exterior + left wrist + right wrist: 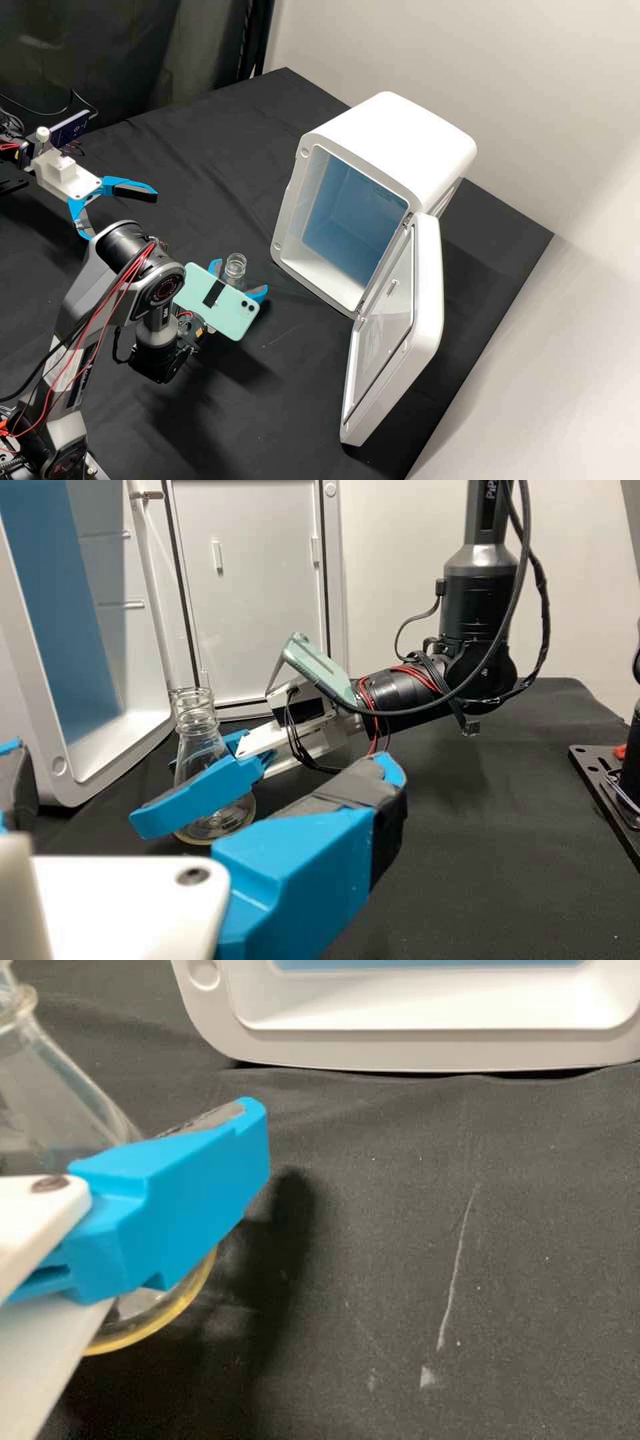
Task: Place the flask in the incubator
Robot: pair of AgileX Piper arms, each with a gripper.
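Your right end effector [239, 277] is closed on the lower body of the flask [235, 265], one blue finger [200, 792] across its near side and the other behind it. The flask stands upright on the black table [220, 147], just in front of the incubator [393, 140], whose door [427, 293] hangs wide open beside the blue-lined chamber. Your left end effector [119, 212] hangs well back from the flask, its fingers spread apart and holding nothing. A mint-green phone [223, 307] sits on your right wrist.
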